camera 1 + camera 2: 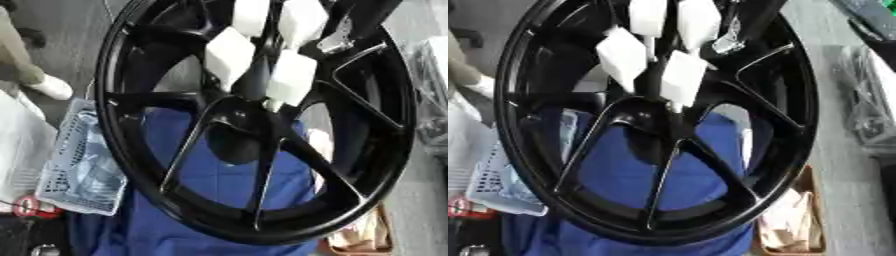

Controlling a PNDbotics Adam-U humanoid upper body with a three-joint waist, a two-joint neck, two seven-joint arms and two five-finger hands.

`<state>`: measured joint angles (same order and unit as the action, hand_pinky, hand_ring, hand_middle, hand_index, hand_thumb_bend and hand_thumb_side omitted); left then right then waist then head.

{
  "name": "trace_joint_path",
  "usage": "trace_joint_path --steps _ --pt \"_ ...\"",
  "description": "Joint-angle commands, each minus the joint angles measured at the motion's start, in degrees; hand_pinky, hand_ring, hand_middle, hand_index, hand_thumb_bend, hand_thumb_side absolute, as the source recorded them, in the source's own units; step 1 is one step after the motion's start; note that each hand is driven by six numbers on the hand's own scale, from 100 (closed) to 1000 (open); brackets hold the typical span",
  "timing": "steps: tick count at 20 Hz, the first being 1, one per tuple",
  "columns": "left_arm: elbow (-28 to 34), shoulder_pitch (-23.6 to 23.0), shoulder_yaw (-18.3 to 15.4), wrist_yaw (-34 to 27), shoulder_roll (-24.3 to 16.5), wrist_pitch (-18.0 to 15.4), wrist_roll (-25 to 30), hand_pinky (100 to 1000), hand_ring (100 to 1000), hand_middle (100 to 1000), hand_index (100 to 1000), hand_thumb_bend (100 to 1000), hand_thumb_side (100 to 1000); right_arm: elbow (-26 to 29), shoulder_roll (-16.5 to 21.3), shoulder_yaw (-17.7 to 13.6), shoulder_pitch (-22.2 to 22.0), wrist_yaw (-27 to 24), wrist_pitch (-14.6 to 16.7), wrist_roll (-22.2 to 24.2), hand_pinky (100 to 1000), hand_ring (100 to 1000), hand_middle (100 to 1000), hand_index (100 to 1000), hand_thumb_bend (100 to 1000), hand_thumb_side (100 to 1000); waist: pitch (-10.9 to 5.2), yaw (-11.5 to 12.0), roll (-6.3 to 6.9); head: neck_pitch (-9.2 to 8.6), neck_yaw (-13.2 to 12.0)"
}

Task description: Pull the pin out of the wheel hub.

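Black wheel hub [654, 150] over blue cloth [623, 175]

Black spoked wheel hub [262, 150] tilted upright; pin unclear

Soft overall blur, even daylight, white fingers [229, 56] overexposed (glare streaks along the black wheel [398, 150] spokes)

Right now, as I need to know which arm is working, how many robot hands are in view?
1: the right hand, with its arm at the upper right, above the centre of the wheel hub. The left hand shows in neither view.
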<state>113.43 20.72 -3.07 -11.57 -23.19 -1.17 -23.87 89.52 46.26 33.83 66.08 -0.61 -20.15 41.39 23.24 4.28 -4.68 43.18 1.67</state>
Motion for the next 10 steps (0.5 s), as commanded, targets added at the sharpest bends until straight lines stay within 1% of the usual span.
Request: trace_joint_path --steps 1,10 --pt "1.2 0.3 -0.5 0.1 -0.7 0.1 0.1 848 689 660 719 167 643 1.5 1.7 -1.7 1.5 -1.0 -0.6 -0.4 670 651 486 612 385 100 -1.56 -0.2 0.28 -0.08 -0.2" --pt "1.2 0.2 -0.9 0.2 -0.8 0.0 -0.1 849 689 660 719 168 640 5.1 3.9 -5.0 1.8 -2.0 -1.0 -0.9 664 645 480 605 369 100 -2.17 -0.8 0.34 -0.14 -0.5"
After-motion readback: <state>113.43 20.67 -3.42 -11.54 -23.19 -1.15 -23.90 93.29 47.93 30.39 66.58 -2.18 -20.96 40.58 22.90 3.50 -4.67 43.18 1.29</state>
